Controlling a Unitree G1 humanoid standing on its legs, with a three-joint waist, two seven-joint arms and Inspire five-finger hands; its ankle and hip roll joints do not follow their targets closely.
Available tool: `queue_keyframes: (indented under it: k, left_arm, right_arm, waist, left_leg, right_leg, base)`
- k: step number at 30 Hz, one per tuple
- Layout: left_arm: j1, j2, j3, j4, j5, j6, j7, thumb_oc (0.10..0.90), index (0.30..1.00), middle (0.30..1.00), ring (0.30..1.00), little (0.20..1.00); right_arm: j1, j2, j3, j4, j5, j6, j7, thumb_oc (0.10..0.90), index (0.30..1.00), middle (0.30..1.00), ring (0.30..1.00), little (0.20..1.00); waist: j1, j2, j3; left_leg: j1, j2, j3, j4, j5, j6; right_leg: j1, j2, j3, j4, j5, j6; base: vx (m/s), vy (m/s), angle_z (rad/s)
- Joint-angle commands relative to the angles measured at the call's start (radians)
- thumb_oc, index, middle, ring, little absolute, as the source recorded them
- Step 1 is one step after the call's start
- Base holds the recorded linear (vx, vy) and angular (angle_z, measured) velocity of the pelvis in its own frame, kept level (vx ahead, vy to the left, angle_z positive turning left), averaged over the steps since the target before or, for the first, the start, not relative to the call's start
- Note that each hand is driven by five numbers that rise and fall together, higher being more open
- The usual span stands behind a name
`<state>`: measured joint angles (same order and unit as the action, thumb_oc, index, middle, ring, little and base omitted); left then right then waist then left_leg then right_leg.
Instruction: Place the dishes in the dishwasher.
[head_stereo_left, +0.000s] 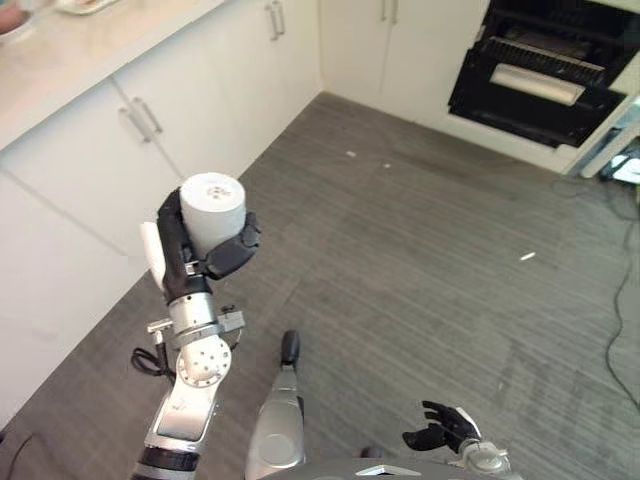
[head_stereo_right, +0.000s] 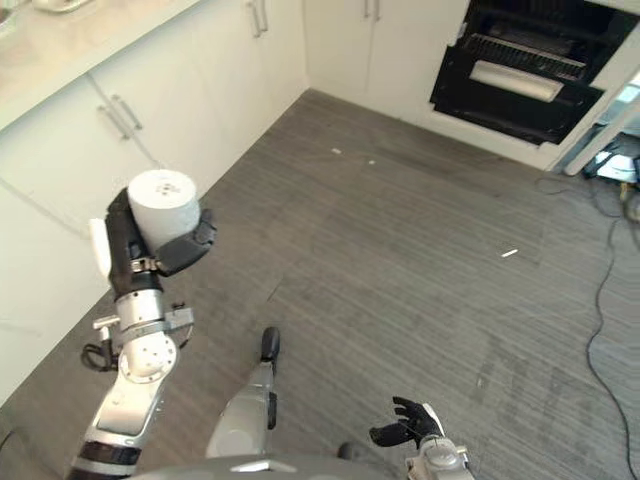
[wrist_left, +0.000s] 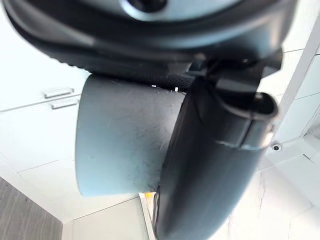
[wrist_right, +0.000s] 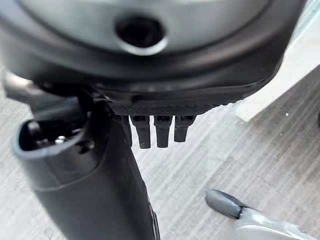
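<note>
Right hand (head_stereo_left: 445, 430) sits lowest and farther from the head camera, down by the robot's right side, empty, fingers loosely spread and relaxed over the grey floor (head_stereo_left: 420, 250). Its own wrist view shows the same thing: fingers straight, nothing between them and the thumb.

Left hand (head_stereo_left: 195, 250) is where the action is. Fingers and thumb are curled round a pale grey cup (head_stereo_left: 213, 210), which is clamped between them. The cup's long axis runs roughly upright in the head views, with its flat round end facing up toward the camera. Can't tell whether that end is the base or the mouth.

Going outward from there: the left forearm comes up from the lower left, hand raised in front of the white cabinets (head_stereo_left: 130, 150) that run along the robot's left under the counter (head_stereo_left: 90, 45).

What matters for the next move is that the open dishwasher (head_stereo_left: 545, 70) is well apart from the cup, across the floor and off to the far right. So I'd guess the robot has to turn and walk toward it rather than just reach. The right hand is on the dishwasher's side, but it's the left that has the cup.
</note>
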<state>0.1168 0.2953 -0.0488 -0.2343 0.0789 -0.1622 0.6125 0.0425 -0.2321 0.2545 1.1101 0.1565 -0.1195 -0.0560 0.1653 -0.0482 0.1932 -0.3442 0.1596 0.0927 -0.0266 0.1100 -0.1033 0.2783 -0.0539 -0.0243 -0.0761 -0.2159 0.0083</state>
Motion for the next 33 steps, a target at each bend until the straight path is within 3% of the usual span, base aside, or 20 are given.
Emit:
queue_keyframes:
  k: [1, 3, 4, 5, 6, 7, 8, 9, 12, 14, 16, 18, 19, 22, 24, 26, 27, 29, 31, 33]
  left_arm:
    - [-0.033, 0.071, 0.042, -0.168, 0.012, -0.080, -0.001, 0.400, 0.300, 0.300, 0.300, 0.300]
    - [-0.056, 0.100, 0.014, -0.160, 0.011, -0.071, -0.012, 0.400, 0.300, 0.300, 0.300, 0.300]
    - [-0.059, 0.111, 0.007, -0.168, 0.012, -0.065, -0.019, 0.400, 0.300, 0.300, 0.300, 0.300]
    - [-0.060, 0.111, 0.007, -0.169, 0.012, -0.064, -0.019, 0.400, 0.300, 0.300, 0.300, 0.300]
    - [-0.078, 0.137, -0.007, -0.174, 0.029, -0.059, -0.031, 0.400, 0.300, 0.300, 0.300, 0.300]
    - [-0.078, 0.137, -0.008, -0.174, 0.029, -0.059, -0.031, 0.400, 0.300, 0.300, 0.300, 0.300]
    - [-0.091, 0.146, -0.019, -0.170, 0.035, -0.060, -0.039, 0.400, 0.300, 0.300, 0.300, 0.300]
    - [-0.111, 0.160, -0.029, -0.162, 0.038, -0.053, -0.049, 0.400, 0.300, 0.300, 0.300, 0.300]
    - [-0.129, 0.150, -0.052, -0.144, 0.033, -0.048, -0.061, 0.400, 0.300, 0.300, 0.300, 0.300]
    - [-0.137, 0.142, -0.066, -0.140, 0.030, -0.051, -0.065, 0.400, 0.300, 0.300, 0.300, 0.300]
    - [-0.130, 0.128, -0.072, -0.137, 0.015, -0.059, -0.069, 0.400, 0.300, 0.300, 0.300, 0.300]
    - [-0.128, 0.128, -0.073, -0.137, 0.014, -0.059, -0.070, 0.400, 0.300, 0.300, 0.300, 0.300]
    - [-0.132, 0.110, -0.077, -0.120, -0.002, -0.056, -0.080, 0.400, 0.300, 0.300, 0.300, 0.300]
    - [-0.139, 0.097, -0.089, -0.096, 0.001, -0.050, -0.094, 0.400, 0.300, 0.300, 0.300, 0.300]
    - [-0.142, 0.090, -0.100, -0.091, 0.026, -0.058, -0.098, 0.400, 0.300, 0.300, 0.300, 0.300]
    - [-0.140, 0.086, -0.095, -0.088, 0.030, -0.058, -0.097, 0.400, 0.300, 0.300, 0.300, 0.300]
    - [-0.135, 0.067, -0.093, -0.086, 0.012, -0.060, -0.094, 0.400, 0.300, 0.300, 0.300, 0.300]
    - [-0.152, 0.061, -0.110, -0.087, -0.008, -0.073, -0.095, 0.400, 0.300, 0.300, 0.300, 0.300]
    - [-0.160, 0.074, -0.117, -0.097, -0.012, -0.083, -0.103, 0.400, 0.300, 0.300, 0.300, 0.300]
    - [-0.155, 0.079, -0.118, -0.090, -0.025, -0.087, -0.107, 0.400, 0.300, 0.300, 0.300, 0.300]
  right_arm:
    - [0.025, 0.038, -0.011, -0.066, -0.021, -0.035, -0.020, 0.800, 0.900, 0.900, 0.900, 0.900]
    - [0.012, 0.061, -0.034, -0.039, -0.013, -0.032, -0.044, 0.800, 0.900, 0.900, 0.900, 0.900]
    - [0.014, 0.070, -0.044, -0.037, -0.002, -0.035, -0.044, 0.800, 0.900, 0.900, 0.900, 0.900]
    - [0.014, 0.071, -0.045, -0.037, -0.002, -0.035, -0.044, 0.800, 0.900, 0.900, 0.900, 0.900]
    - [0.013, 0.079, -0.043, -0.035, -0.007, -0.037, -0.046, 0.800, 0.900, 0.900, 0.900, 0.900]
    - [0.013, 0.078, -0.044, -0.035, -0.007, -0.037, -0.046, 0.800, 0.900, 0.900, 0.900, 0.900]
    - [0.013, 0.078, -0.042, -0.040, -0.012, -0.036, -0.045, 0.800, 0.900, 0.900, 0.900, 0.900]
    - [0.007, 0.079, -0.052, -0.051, -0.011, -0.035, -0.048, 0.800, 0.900, 0.900, 0.900, 0.900]
    - [-0.009, 0.072, -0.060, -0.048, -0.019, -0.042, -0.058, 0.800, 0.900, 0.900, 0.900, 0.900]
    - [-0.017, 0.066, -0.062, -0.039, -0.026, -0.041, -0.068, 0.800, 0.900, 0.900, 0.900, 0.900]
    - [-0.012, 0.060, -0.068, -0.025, -0.029, -0.034, -0.073, 0.800, 0.900, 0.900, 0.900, 0.900]
    - [-0.010, 0.060, -0.067, -0.024, -0.030, -0.034, -0.074, 0.800, 0.900, 0.900, 0.900, 0.900]
    - [-0.001, 0.061, -0.083, 0.017, -0.034, -0.023, -0.085, 0.800, 0.900, 0.900, 0.900, 0.900]
    - [0.024, 0.064, -0.107, 0.060, -0.029, -0.022, -0.086, 0.800, 0.900, 0.900, 0.900, 0.900]
    - [0.067, 0.062, -0.125, 0.080, -0.016, -0.028, -0.094, 0.800, 0.900, 0.900, 0.900, 0.900]
    - [0.060, 0.059, -0.137, 0.089, -0.002, -0.024, -0.097, 0.800, 0.900, 0.900, 0.900, 0.900]
    - [0.057, 0.050, -0.152, 0.095, 0.009, -0.025, -0.100, 0.800, 0.900, 0.900, 0.900, 0.900]
    - [0.035, 0.037, -0.160, 0.090, 0.028, -0.032, -0.104, 0.800, 0.900, 0.900, 0.900, 0.900]
    - [0.004, 0.026, -0.160, 0.083, 0.034, -0.031, -0.104, 0.800, 0.900, 0.900, 0.900, 0.900]
    - [-0.012, 0.018, -0.170, 0.075, 0.051, -0.029, -0.103, 0.800, 0.900, 0.900, 0.900, 0.900]
  waist:
    - [0.002, -0.034, -0.126]
    - [-0.002, -0.076, -0.154]
    - [-0.012, -0.095, -0.162]
    - [-0.006, -0.092, -0.165]
    - [-0.028, -0.078, -0.164]
    - [-0.027, -0.080, -0.166]
    - [-0.044, -0.061, -0.160]
    - [-0.086, -0.018, -0.131]
    - [-0.161, 0.012, -0.087]
    - [-0.200, 0.028, -0.076]
    - [-0.235, -0.005, -0.079]
    - [-0.243, 0.004, -0.077]
    - [-0.268, -0.014, -0.081]
    - [-0.286, -0.004, -0.090]
    - [-0.318, -0.010, -0.131]
    - [-0.318, 0.005, -0.142]
    - [-0.321, 0.017, -0.141]
    - [-0.306, 0.002, -0.118]
    - [-0.284, -0.014, -0.101]
    - [-0.269, -0.016, -0.098]
  left_leg:
    - [-0.005, 0.025, 0.018, -0.061, 0.180, -0.068]
    - [0.048, -0.038, 0.034, -0.061, 0.165, -0.020]
    - [0.069, -0.072, 0.041, -0.061, 0.145, 0.001]
    - [0.067, -0.066, 0.045, -0.061, 0.146, 0.001]
    - [0.116, -0.087, 0.049, -0.061, 0.108, 0.042]
    - [0.117, -0.089, 0.049, -0.061, 0.102, 0.041]
    - [0.148, -0.093, 0.036, -0.061, 0.079, 0.059]
    - [0.209, -0.098, 0.004, -0.061, 0.034, 0.084]
    - [0.314, -0.123, -0.046, -0.061, -0.026, 0.099]
    - [0.361, -0.133, -0.067, -0.061, -0.048, 0.096]
    - [0.437, -0.188, -0.104, -0.061, -0.113, 0.088]
    - [0.447, -0.178, -0.113, -0.061, -0.123, 0.087]
    - [0.496, -0.190, -0.145, -0.061, -0.167, 0.074]
    - [0.547, -0.165, -0.162, -0.061, -0.221, 0.057]
    - [0.612, -0.171, -0.184, -0.061, -0.239, 0.060]
    - [0.637, -0.162, -0.188, -0.047, -0.207, 0.056]
    - [0.587, -0.171, -0.164, 0.154, -0.126, -0.010]
    - [0.452, -0.186, -0.140, 0.404, 0.010, -0.115]
    - [0.375, -0.165, -0.079, 0.520, 0.016, -0.126]
    - [0.326, -0.100, -0.010, 0.476, -0.011, -0.101]
  right_leg:
    - [0.117, -0.023, -0.028, -0.011, 0.006, 0.102]
    - [0.076, -0.081, -0.016, 0.114, 0.166, 0.159]
    - [0.053, -0.101, -0.004, 0.193, 0.283, 0.181]
    - [0.048, -0.098, 0.003, 0.190, 0.289, 0.182]
    - [-0.042, -0.095, 0.025, 0.383, 0.437, 0.213]
    - [-0.044, -0.097, 0.024, 0.387, 0.432, 0.212]
    - [-0.099, -0.088, 0.029, 0.503, 0.477, 0.211]
    - [-0.204, -0.041, 0.042, 0.681, 0.489, 0.204]
    - [-0.404, 0.023, 0.000, 0.722, 0.346, 0.175]
    - [-0.503, 0.051, -0.054, 0.581, 0.277, 0.138]
    - [-0.551, 0.045, -0.125, 0.311, 0.284, 0.131]
    - [-0.527, 0.053, -0.136, 0.286, 0.286, 0.131]
    - [-0.560, 0.037, -0.176, 0.089, 0.323, 0.145]
    - [-0.551, 0.014, -0.227, 0.027, 0.360, 0.154]
    - [-0.493, 0.017, -0.145, -0.007, 0.399, 0.124]
    - [-0.470, 0.033, -0.144, -0.011, 0.402, 0.115]
    - [-0.420, 0.035, -0.154, -0.011, 0.387, 0.092]
    - [-0.352, 0.011, -0.146, -0.011, 0.348, 0.074]
    - [-0.313, -0.003, -0.140, -0.011, 0.321, 0.061]
    - [-0.271, -0.006, -0.133, -0.011, 0.296, 0.058]
  base:
    - [0.40, 0.246, -0.91]
    - [0.44, 0.311, -0.61]
    - [0.21, 0.174, -0.21]
    - [0.29, 0.335, -0.21]
    - [0.19, 0.234, -0.09]
    - [0.30, 0.353, -0.08]
    - [0.38, 0.378, 0.28]
    - [0.54, 0.500, 0.13]
    - [0.54, 0.333, -0.02]
    - [0.53, 0.158, 0.07]
    - [0.57, 0.044, 0.53]
    - [0.37, 0.003, 0.85]
    - [0.56, -0.010, 0.84]
    - [0.56, -0.039, 0.74]
    - [0.60, -0.097, 0.82]
    - [0.39, -0.083, 0.91]
    - [0.30, -0.087, 0.49]
    - [0.38, -0.113, 0.31]
    - [0.34, -0.115, 0.00]
    - [0.36, -0.050, -0.82]
